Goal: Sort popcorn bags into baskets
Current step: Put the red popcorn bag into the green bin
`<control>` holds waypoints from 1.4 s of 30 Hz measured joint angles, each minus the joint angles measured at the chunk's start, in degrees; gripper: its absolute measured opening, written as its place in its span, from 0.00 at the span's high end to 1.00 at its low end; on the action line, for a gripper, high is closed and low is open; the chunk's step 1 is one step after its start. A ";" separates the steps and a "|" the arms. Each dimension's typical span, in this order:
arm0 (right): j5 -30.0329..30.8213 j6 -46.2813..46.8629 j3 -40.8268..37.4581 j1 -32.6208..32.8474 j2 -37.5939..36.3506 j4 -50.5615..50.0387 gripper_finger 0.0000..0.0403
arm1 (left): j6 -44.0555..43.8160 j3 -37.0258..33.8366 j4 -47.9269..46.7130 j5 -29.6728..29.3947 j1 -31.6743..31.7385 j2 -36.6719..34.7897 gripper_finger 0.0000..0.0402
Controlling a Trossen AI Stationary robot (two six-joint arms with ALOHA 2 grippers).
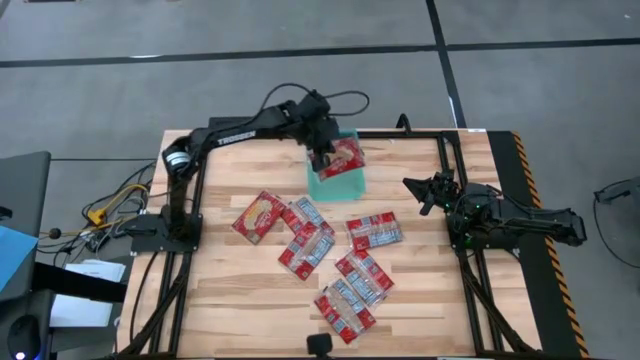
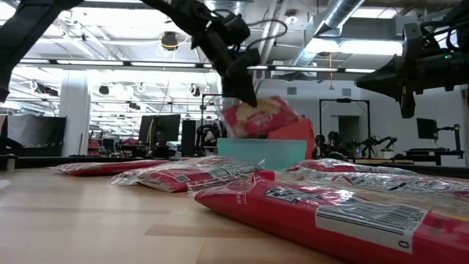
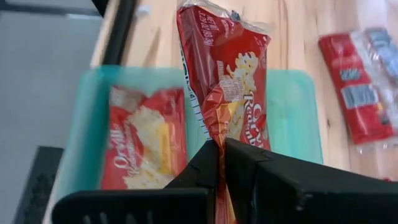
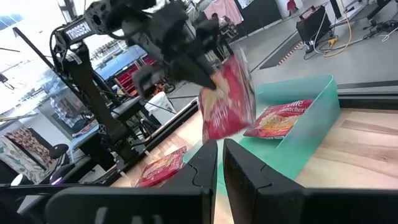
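My left gripper (image 1: 322,160) reaches over the teal-green basket (image 1: 335,190) at the table's far middle and is shut on a red popcorn bag (image 1: 347,156) with a yellow popcorn picture. One similar bag (image 3: 146,140) lies flat inside the basket (image 3: 292,118). Several more red bags lie flat on the table nearer the front, among them one with a yellow picture (image 1: 260,215) and others with silvery-blue print (image 1: 373,231). My right gripper (image 1: 425,195) hangs above the table's right side, slightly open and touching nothing. My left gripper pinches the bag between its two fingers at a crumpled spot on one end (image 3: 219,127). The fingers slant down from above. The bag (image 2: 260,116) is lifted clear and tilted just above the basket (image 2: 264,152), its free end (image 3: 224,25) pointing away from the fingers.
The loose bags cluster in the table's middle and near part (image 1: 345,312). A black frame runs along both table sides (image 1: 470,270). Bare wood lies to the basket's left and right. Cables and equipment sit off the table's left edge (image 1: 100,210).
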 joint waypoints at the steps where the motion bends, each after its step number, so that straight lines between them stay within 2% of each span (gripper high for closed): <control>1: 0.00 0.01 0.00 0.00 0.00 0.00 0.87 | 0.30 0.00 -0.08 0.18 -0.11 0.57 1.00; 8: 0.02 0.00 0.00 0.00 0.00 0.00 0.87 | 3.05 0.00 -2.76 0.57 -0.54 4.13 1.00; 18: 0.07 0.00 0.00 0.00 0.00 0.00 0.87 | 7.86 0.00 -4.15 1.30 -0.81 5.24 0.98; 29: 0.07 0.02 0.00 0.00 0.00 0.00 0.87 | 10.35 0.00 -3.25 3.03 -1.99 5.20 0.80; 35: 0.07 0.00 0.00 0.00 0.00 0.00 0.87 | 10.28 0.00 -2.13 -3.96 -2.20 5.17 0.69; 42: 0.07 0.00 0.00 0.00 0.00 0.00 0.87 | 9.45 2.44 -4.18 -7.65 -2.20 4.85 0.60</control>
